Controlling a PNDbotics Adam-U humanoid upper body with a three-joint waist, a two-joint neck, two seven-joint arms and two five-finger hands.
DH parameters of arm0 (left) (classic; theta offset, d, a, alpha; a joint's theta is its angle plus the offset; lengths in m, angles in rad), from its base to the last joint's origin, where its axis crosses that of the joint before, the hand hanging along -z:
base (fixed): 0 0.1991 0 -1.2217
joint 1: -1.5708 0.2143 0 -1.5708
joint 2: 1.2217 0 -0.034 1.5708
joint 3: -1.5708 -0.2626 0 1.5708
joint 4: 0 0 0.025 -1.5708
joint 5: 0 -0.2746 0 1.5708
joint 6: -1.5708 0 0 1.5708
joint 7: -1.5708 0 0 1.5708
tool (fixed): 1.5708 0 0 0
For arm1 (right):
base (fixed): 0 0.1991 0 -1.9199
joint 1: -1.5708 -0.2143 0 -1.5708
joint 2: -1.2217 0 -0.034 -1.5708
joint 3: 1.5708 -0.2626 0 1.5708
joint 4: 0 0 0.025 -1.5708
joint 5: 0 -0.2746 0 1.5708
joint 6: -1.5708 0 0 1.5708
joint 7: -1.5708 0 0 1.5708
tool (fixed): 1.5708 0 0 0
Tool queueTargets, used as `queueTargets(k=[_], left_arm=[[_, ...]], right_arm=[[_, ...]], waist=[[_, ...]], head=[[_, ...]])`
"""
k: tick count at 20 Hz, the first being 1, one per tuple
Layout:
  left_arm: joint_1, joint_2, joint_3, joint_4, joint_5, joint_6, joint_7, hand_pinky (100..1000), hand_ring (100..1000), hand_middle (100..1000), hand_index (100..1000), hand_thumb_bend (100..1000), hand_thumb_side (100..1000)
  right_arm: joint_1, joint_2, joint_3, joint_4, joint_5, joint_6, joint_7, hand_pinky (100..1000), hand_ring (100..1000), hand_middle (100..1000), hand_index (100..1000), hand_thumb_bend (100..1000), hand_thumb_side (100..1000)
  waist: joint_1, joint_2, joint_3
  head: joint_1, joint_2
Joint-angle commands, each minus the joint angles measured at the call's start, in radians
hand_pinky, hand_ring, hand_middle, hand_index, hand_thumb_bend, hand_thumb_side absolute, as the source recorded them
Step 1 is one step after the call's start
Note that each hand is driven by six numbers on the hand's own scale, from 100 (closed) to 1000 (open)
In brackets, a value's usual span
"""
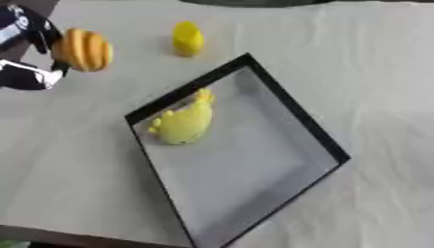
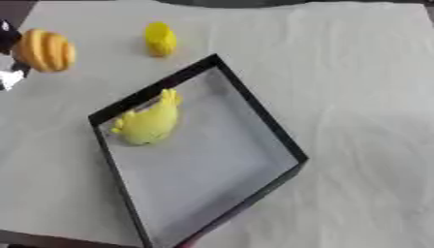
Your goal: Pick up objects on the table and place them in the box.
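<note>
Left eye view: at the upper left edge the left hand (image 1: 32,43), black with silver parts, has its fingers curled round an orange ribbed thing (image 1: 83,50), round like a small pumpkin, held just above the table (image 1: 373,72), which is covered with a pale cloth. Just to its right, well apart, a small yellow thing (image 1: 187,38) stands upright on the cloth near the far edge. A box (image 1: 315,133) with a black rim and grey floor lies askew in the middle, one corner pointing away from the robot. Inside it, against the far left wall, lies a yellow toy (image 1: 185,121) with little knobs along its side. Right eye view: the same layout, shifted left; only a sliver of the left hand (image 2: 8,77) shows at the left edge beside the orange thing, and the toy rests in the same corner of the box. Neither view shows the right hand.
</note>
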Motion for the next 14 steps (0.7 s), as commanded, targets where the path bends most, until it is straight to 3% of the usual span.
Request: queueTargets(k=[1, 4, 9, 14], left_arm=[[-0.046, 0.071, 0.046, -0.180, 0.066, 0.002, 0.040, 689, 533, 513, 587, 157, 100], [-0.108, 0.070, 0.016, -0.259, 0.093, -0.032, 0.047, 691, 535, 515, 590, 183, 100], [-0.218, -0.013, -0.088, -0.269, 0.103, -0.121, -0.039, 688, 533, 510, 579, 176, 100], [-0.259, -0.064, -0.141, -0.269, 0.099, -0.135, -0.128, 688, 534, 511, 577, 163, 100]], right_arm=[[0.009, -0.058, -0.022, -0.016, 0.003, -0.021, -0.002, 954, 1000, 666, 780, 100, 602], [0.019, -0.084, -0.028, -0.016, 0.002, -0.034, -0.008, 954, 1000, 666, 781, 100, 589], [0.034, -0.111, -0.030, -0.016, 0.001, -0.038, -0.019, 948, 1000, 665, 780, 100, 585], [0.039, -0.113, -0.028, -0.016, 0.003, -0.036, -0.021, 948, 1000, 665, 780, 100, 585]], waist=[[-0.001, -0.014, 0.005], [-0.002, -0.018, 0.009], [-0.008, -0.028, 0.015], [-0.010, -0.031, 0.020]], head=[[-0.007, -0.002], [-0.002, -0.005], [-0.022, 0.003], [-0.051, 0.013]])
